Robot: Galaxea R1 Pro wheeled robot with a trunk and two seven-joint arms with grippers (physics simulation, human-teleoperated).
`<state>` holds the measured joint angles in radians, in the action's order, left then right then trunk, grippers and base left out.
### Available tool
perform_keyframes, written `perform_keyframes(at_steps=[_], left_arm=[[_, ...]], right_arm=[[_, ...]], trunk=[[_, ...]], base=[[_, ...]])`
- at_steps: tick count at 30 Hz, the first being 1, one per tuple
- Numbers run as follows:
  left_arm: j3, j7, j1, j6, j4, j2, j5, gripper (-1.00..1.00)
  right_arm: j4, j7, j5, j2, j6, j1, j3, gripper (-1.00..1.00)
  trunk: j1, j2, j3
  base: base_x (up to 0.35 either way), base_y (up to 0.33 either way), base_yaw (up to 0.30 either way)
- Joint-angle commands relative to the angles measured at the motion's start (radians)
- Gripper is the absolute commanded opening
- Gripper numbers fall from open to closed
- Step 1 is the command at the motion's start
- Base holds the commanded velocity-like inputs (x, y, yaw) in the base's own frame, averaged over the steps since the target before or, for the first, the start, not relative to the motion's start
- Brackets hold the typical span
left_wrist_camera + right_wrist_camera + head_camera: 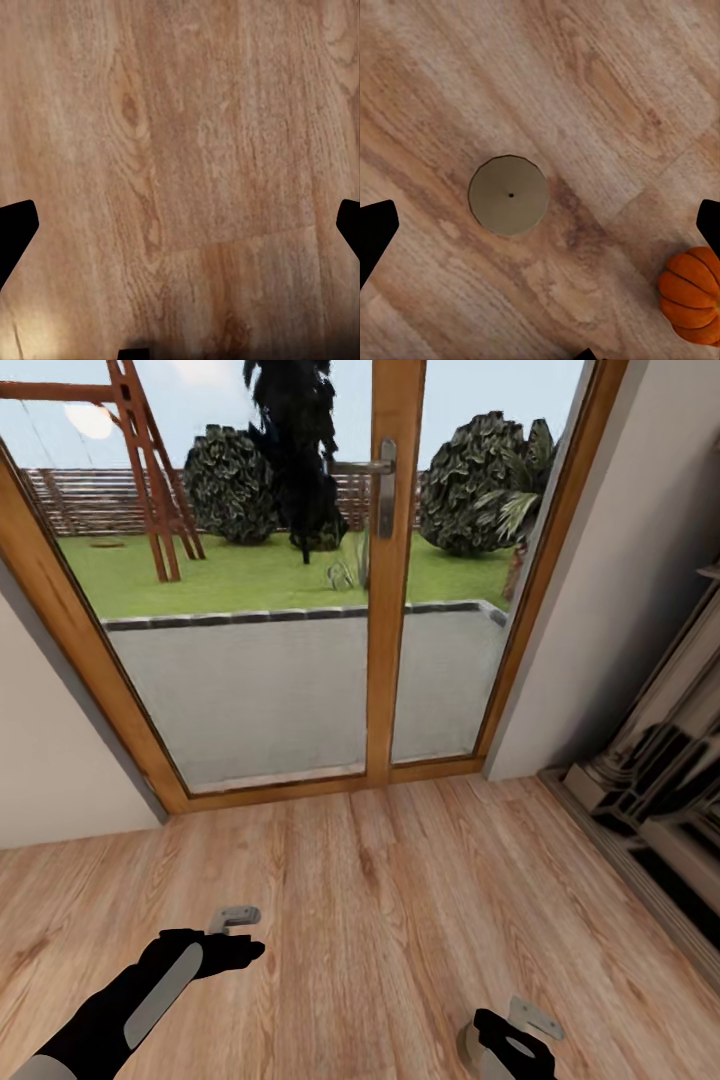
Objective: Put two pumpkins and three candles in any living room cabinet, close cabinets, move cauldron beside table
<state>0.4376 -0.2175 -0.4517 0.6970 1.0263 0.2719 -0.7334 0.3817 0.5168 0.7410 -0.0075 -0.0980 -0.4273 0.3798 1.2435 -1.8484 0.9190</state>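
Under wide-spread R tool (540,225): round flat candle (508,194) & ribbed pumpkin (694,297) on wood-grain floor (607,97); L tool (180,225) also spread.

Both black arms were held low over the wooden floor (400,900). The left gripper (236,920) reached forward toward the glass door (300,610), jaws spread wide. The right gripper (530,1025) hung nearer the robot, pointing down, jaws also wide apart.

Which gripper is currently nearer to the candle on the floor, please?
Right. The right gripper hangs open above the candle, which lies between its fingertips. The left gripper is over bare wood floor.
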Motion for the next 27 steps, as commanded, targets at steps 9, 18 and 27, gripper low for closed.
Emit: perform_keyframes(at_steps=[9, 18, 27], left_arm=[[0.003, -0.01, -0.001, 0.001, 0.001, 0.001, -0.011, 1.0], [0.001, -0.008, -0.001, 0.002, 0.025, 0.003, -0.016, 1.0], [-0.008, -0.006, 0.0, 0.006, 0.063, 0.014, -0.024, 1.0]], right_arm=[[0.0, 0.005, 0.009, 0.0, -0.007, -0.001, 0.01, 1.0], [-0.005, 0.005, 0.006, 0.004, -0.034, -0.001, 0.011, 1.0], [-0.007, 0.005, 0.006, 0.006, -0.034, -0.001, 0.013, 1.0]], trunk=[[0.0, 0.0, 0.001], [0.027, -0.049, 0.023], [0.061, -0.112, 0.051]], base=[[0.004, 0.028, 0.0], [0.0, 0.0, 0.0], [0.0, 0.0, 0.0]])
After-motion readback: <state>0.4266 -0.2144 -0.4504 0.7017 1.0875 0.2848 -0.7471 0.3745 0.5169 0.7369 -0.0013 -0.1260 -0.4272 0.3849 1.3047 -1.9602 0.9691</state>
